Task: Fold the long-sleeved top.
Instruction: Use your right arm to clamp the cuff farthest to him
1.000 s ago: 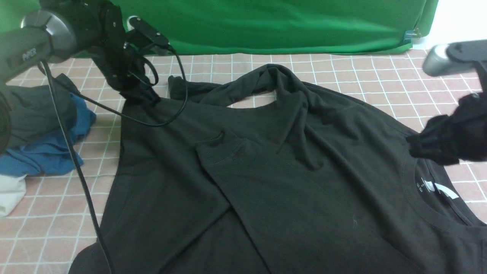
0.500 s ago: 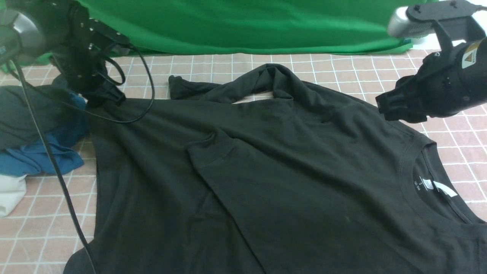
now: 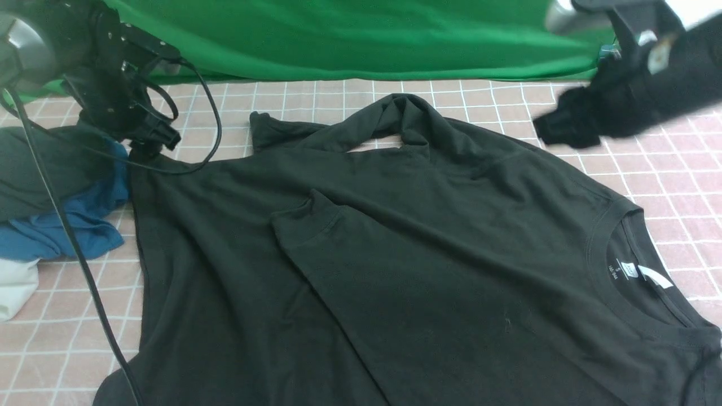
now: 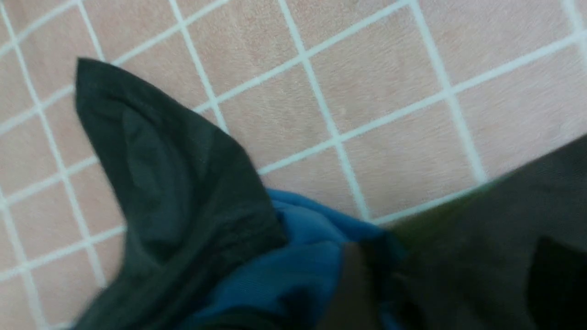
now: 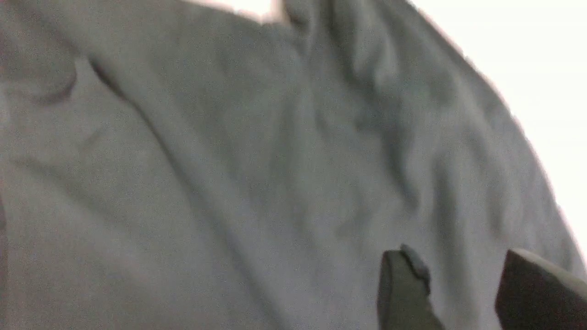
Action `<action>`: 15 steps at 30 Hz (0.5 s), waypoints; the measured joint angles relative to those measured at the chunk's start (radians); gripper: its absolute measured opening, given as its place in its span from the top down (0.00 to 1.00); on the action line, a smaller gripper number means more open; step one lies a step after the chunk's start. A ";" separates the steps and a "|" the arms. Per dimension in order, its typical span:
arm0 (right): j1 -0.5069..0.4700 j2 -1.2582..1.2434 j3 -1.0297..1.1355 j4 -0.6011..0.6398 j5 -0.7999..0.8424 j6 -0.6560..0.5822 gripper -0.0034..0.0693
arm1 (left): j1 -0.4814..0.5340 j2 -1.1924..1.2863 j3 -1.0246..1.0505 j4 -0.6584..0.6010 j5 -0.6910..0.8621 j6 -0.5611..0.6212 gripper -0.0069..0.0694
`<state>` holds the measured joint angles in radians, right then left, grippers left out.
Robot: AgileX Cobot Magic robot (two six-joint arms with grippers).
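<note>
**Tabletop scene, front and wrist views.** A pink checked tabletop [image 3: 496,101] is carrying the scene, with a green backdrop [image 3: 366,39] hanging along its far edge. The long-sleeved top [image 3: 395,254] is lying spread across the middle of the tabletop. Its neckline [image 3: 591,256] is pointing toward the robot's right. One sleeve [image 3: 310,220] is lying folded over the body, and the other sleeve [image 3: 293,135] is bunching along the far side. At the robot's left, a dark grey-green garment [image 3: 51,169] is resting on a blue garment [image 3: 62,231], just beside the top's hem. A white cloth [image 3: 14,287] is lying nearer the camera. The left fingers [image 3: 152,135] are hanging at the top's far left corner; whether they are parted or pinching fabric cannot be told. The right fingers [image 5: 403,288] are standing apart, gripping nothing, and hovering clear of the top beyond its shoulder. A white label [image 3: 654,276] is showing inside the neckline.
</note>
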<state>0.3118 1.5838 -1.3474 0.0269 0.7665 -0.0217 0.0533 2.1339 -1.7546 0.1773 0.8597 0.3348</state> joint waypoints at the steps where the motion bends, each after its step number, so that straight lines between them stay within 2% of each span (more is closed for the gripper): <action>1: 0.000 0.028 -0.041 0.001 0.004 -0.023 0.46 | 0.000 -0.010 0.000 -0.027 0.004 -0.007 0.21; 3: 0.000 0.122 -0.167 0.012 0.024 -0.103 0.37 | -0.001 -0.055 0.001 -0.108 0.021 -0.021 0.17; 4: 0.000 0.131 -0.180 0.013 0.026 -0.109 0.37 | -0.002 -0.066 0.001 -0.115 0.026 -0.021 0.17; 6: 0.000 0.267 -0.344 0.021 0.065 -0.195 0.30 | -0.024 -0.143 0.005 -0.155 0.082 -0.023 0.26; 7: 0.000 0.325 -0.412 0.024 0.079 -0.225 0.28 | -0.044 -0.182 0.012 -0.160 0.112 -0.023 0.36; 8: 0.000 0.337 -0.426 0.025 0.082 -0.231 0.28 | -0.048 -0.199 0.014 -0.160 0.117 -0.023 0.38; 9: 0.000 0.445 -0.550 0.040 0.110 -0.282 0.26 | -0.089 -0.269 0.046 -0.167 0.140 -0.023 0.57; 10: 0.000 0.458 -0.578 0.044 0.113 -0.287 0.26 | -0.089 -0.279 0.051 -0.168 0.140 -0.023 0.59; 11: 0.000 0.539 -0.662 0.064 0.142 -0.316 0.24 | -0.131 -0.347 0.096 -0.177 0.141 -0.026 0.74; 13: 0.000 0.653 -0.816 0.099 0.182 -0.353 0.21 | -0.187 -0.449 0.182 -0.177 0.122 -0.040 0.85; 15: 0.000 0.756 -0.944 0.115 0.213 -0.371 0.17 | -0.239 -0.552 0.283 -0.183 0.087 -0.069 0.87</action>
<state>0.3118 2.3394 -2.2916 0.1423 0.9798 -0.3927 -0.1862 1.5824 -1.4714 -0.0056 0.9469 0.2655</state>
